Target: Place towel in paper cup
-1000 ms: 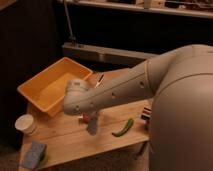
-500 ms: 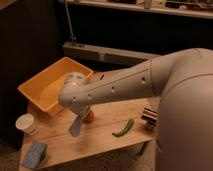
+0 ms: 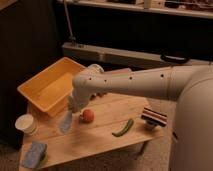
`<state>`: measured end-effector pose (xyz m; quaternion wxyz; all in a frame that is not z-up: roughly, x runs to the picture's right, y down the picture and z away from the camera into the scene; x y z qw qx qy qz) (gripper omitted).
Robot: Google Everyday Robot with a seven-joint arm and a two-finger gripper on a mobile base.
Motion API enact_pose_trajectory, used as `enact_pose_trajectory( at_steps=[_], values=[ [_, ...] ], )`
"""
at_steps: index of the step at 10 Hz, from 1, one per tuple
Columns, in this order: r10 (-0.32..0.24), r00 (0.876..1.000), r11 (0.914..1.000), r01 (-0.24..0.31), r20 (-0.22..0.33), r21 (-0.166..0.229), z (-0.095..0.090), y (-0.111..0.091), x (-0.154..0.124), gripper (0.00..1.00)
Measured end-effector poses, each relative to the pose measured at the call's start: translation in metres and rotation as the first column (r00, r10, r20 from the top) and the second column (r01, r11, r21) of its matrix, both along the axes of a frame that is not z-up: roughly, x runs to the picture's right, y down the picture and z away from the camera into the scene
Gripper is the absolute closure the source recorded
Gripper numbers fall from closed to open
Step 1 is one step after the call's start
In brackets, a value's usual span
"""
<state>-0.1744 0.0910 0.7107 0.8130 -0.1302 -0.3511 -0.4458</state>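
- Gripper (image 3: 72, 108): above the wooden table (image 3: 100, 140), just in front of the yellow bin (image 3: 31, 93), fingers clenched on the upper end of the towel (image 3: 65, 123).
- Towel: hangs limp below the fingers, long axis near vertical, lower end close to the tabletop.
- Paper cup (image 3: 25, 123): upright, rim open, apart from the towel toward the picture's left edge; the carry must likely run that way, then descend.

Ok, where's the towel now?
The towel hangs from the shut gripper, left in the camera view, between the paper cup and the red round fruit, near the yellow bin.
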Motion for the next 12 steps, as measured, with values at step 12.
enact_pose_trajectory(
  at_steps=[12],
  values=[
    [-0.134, 0.813, 0.9379, 0.289, 0.566, -0.192, -0.089, 0.017, -0.135, 1.0]
  ],
)
